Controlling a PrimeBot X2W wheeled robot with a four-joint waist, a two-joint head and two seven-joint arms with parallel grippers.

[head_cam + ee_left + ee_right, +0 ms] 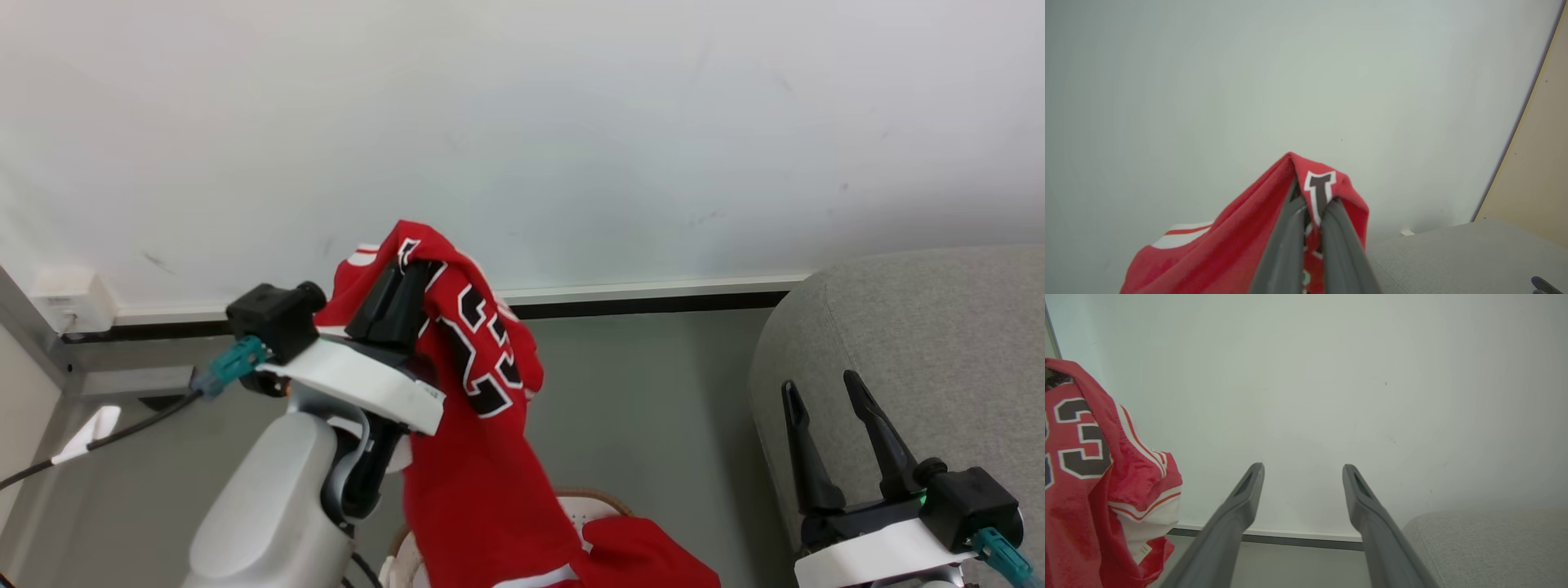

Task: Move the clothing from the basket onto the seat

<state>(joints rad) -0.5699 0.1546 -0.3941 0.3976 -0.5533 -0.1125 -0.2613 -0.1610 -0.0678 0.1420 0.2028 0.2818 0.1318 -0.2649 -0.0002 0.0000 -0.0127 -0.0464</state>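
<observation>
Left gripper (406, 282) pinched tight on the red jersey (482, 457), lifted high with its tail hanging down into the basket (589, 499), right gripper (819, 380) spread wide, empty, beside the grey seat (922, 327).

A bare indoor room: plain white wall (522, 122), grey floor (653, 392), upholstered grey seat (914, 343).

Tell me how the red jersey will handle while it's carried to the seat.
Floppy, probably: the jersey drapes limp from the left gripper, folding over it. Likely light, since a pinch at one fold holds it. Its tail hangs down to the basket, so it may drag or swing on the way.
</observation>
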